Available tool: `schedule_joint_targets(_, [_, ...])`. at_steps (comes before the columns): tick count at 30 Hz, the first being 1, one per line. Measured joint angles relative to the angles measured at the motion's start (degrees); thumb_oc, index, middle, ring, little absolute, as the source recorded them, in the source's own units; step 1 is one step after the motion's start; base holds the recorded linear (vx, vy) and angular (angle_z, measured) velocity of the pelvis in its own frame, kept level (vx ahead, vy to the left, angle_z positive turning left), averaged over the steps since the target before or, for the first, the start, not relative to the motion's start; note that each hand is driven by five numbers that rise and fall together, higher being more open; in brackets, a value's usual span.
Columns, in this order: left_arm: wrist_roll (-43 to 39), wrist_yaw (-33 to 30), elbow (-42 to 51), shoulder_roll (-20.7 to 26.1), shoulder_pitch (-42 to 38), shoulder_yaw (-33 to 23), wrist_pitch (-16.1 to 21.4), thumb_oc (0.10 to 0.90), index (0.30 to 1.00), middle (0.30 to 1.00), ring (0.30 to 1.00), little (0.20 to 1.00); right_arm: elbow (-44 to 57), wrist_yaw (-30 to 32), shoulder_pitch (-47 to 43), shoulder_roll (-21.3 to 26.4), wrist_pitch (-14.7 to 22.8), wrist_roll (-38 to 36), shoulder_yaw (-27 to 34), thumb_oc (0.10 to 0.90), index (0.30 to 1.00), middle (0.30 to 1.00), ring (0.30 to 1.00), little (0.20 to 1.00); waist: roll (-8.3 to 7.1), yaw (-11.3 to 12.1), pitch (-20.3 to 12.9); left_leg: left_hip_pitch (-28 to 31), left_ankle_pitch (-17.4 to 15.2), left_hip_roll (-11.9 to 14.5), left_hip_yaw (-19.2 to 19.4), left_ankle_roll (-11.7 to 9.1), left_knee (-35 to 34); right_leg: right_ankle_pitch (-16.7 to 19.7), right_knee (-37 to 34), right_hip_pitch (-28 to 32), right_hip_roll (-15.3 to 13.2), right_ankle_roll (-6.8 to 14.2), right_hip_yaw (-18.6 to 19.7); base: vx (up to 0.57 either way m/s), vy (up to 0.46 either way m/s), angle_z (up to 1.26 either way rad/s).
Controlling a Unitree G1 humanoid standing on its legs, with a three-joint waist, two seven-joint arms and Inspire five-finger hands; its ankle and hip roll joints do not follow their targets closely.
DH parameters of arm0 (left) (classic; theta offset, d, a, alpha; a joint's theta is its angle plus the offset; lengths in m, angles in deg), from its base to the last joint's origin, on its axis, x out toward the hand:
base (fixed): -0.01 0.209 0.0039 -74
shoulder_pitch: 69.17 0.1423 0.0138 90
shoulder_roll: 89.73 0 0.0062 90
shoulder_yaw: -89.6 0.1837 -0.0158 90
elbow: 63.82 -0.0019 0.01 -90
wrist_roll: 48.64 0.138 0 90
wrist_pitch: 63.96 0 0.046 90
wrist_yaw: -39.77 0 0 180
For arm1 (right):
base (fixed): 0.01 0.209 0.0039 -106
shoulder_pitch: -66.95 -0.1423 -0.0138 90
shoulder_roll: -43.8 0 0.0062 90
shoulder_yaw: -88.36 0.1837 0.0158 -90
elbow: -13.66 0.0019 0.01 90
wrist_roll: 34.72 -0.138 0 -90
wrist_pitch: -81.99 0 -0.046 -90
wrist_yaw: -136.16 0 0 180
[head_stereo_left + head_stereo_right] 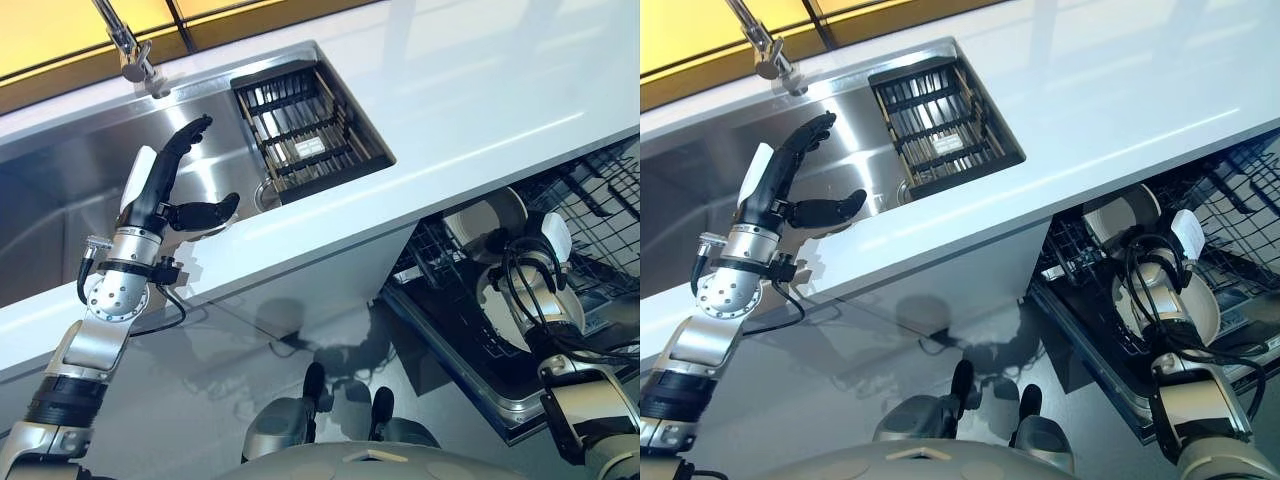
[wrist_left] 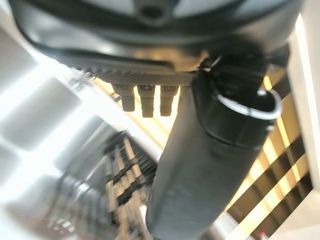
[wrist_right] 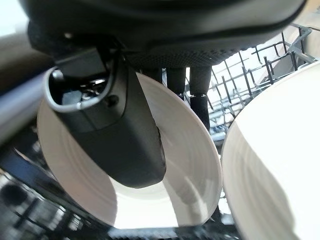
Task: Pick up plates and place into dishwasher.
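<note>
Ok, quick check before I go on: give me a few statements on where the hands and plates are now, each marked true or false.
1. The right robot hand pinches a white plate between thumb and fingers. True.
2. That plate is over the sink. False: it is at the dishwasher rack.
3. A second plate stands beside the held one. True.
4. The left robot hand holds a plate. False: it is open and holds nothing, raised above the sink.
5. The dark slatted tray sits in the dishwasher. False: it sits in the sink.
</note>
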Motion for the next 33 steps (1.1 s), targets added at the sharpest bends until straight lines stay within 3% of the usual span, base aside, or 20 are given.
schedule_joint_targets(7, [-1.08, 0.80, -0.42, 1.35, -4.10, 2.58, -0.93, 0.800, 0.900, 0.900, 0.900, 0.900, -2.65, -4.91, -7.46, 2.46, -3.94, 4.57, -4.70, 0.100, 0.300, 0.300, 0.300, 0.200, -0.17, 0.81, 1.35, -0.01, 0.14, -0.04, 0.12, -0.02, 0.01, -0.07, 0.00, 0.12, 0.05, 0.09, -0.16, 0.00, -0.001, 0.02])
schedule_joint_targets(8, [-1.09, 0.83, -0.42, 1.55, -4.72, 3.09, -0.93, 0.800, 0.900, 0.900, 0.900, 0.900, -3.16, -5.34, -8.45, 2.45, -4.45, 5.09, -5.64, 0.243, 0.422, 0.422, 0.422, 0.343, -0.15, 0.83, 1.61, -0.03, 0.18, -0.03, 0.12, -0.07, 0.00, -0.08, -0.01, 0.12, 0.08, 0.09, -0.16, -0.03, -0.012, 0.01])
schedule_joint_targets(10, [-1.10, 1.02, -0.42, 1.71, -5.76, 3.73, -0.93, 0.800, 0.900, 0.900, 0.900, 0.900, -3.56, -6.35, -10.19, 2.45, -5.40, 5.53, -6.25, 0.800, 0.900, 0.900, 0.900, 0.900, -0.11, 0.84, 2.25, -0.15, 0.25, -0.02, 0.08, -0.23, 0.00, -0.09, -0.01, 0.04, 0.18, 0.08, -0.17, -0.03, -0.008, 0.02])
schedule_joint_targets(15, [-2.29, 1.13, -0.41, 1.75, -5.90, 3.83, -0.93, 0.800, 0.900, 0.900, 0.900, 0.900, -3.10, -8.55, -11.18, 3.24, -4.77, 5.44, -7.98, 0.800, 0.900, 0.900, 0.900, 0.900, -0.15, 0.88, 2.28, -0.45, 0.30, -0.05, -0.02, -0.19, 0.01, -0.08, 0.00, -0.12, 0.22, 0.06, -0.19, 0.00, 0.000, 0.00])
schedule_joint_targets(20, [-2.53, 1.34, -0.39, 1.76, -5.99, 3.57, -0.77, 0.800, 0.900, 0.900, 0.900, 0.900, 1.27, -6.67, -9.54, 3.25, -2.80, 2.04, -6.71, 0.800, 0.900, 0.900, 0.900, 0.900, -0.29, 0.89, 3.25, -0.45, 0.30, -0.08, -0.01, -0.18, 0.01, -0.08, 0.00, -0.13, 0.21, 0.05, -0.10, 0.00, 0.000, 0.00])
schedule_joint_targets(27, [-2.49, 1.57, -0.35, 1.74, -5.94, 3.38, -0.65, 0.800, 0.900, 0.900, 0.900, 0.900, 11.93, -4.31, 0.29, 2.71, 2.76, -3.04, 0.14, 0.800, 0.900, 0.900, 0.900, 0.900, -0.57, 0.40, 3.77, -0.30, 0.21, -0.07, 1.08, -0.07, 0.01, -0.07, 0.01, -0.02, 0.20, 0.05, 0.41, 0.00, 0.002, -0.01])
schedule_joint_targets(33, [-2.32, 1.74, -0.31, 1.67, -4.26, 1.63, -0.66, 0.800, 0.900, 0.900, 0.900, 0.900, 18.69, -1.69, 7.91, -0.45, 8.40, -4.89, 4.37, 0.800, 0.900, 0.900, 0.900, 0.900, -1.68, -0.04, 4.42, 1.73, -0.38, 0.02, 3.18, 0.28, -0.01, -0.07, 0.00, 1.18, 0.09, 0.06, 2.16, -0.01, -0.001, -0.16])
